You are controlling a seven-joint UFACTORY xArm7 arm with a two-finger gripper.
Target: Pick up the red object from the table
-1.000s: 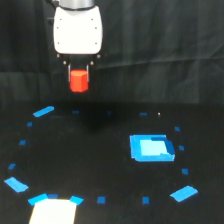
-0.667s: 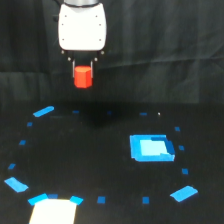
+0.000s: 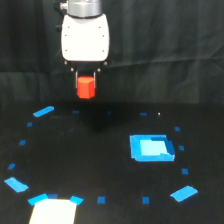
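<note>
In the exterior view the red object (image 3: 86, 87), a short red-orange block, hangs in the air well above the black table (image 3: 100, 150). My gripper (image 3: 86, 80) is shut on it from above, under the white gripper head (image 3: 85, 37). The fingers are thin and dark at the block's sides, and the block's top edge is visible between them. The black curtain lies behind the block.
A bright blue square (image 3: 151, 148) lies on the table at the exterior view's right. Small blue tape marks (image 3: 43, 111) ring the table. A pale patch (image 3: 52, 211) sits at the front edge on the exterior view's left.
The gripper and the red object have drifted slightly toward the exterior view's right, sinking a little lower but still lifted.
</note>
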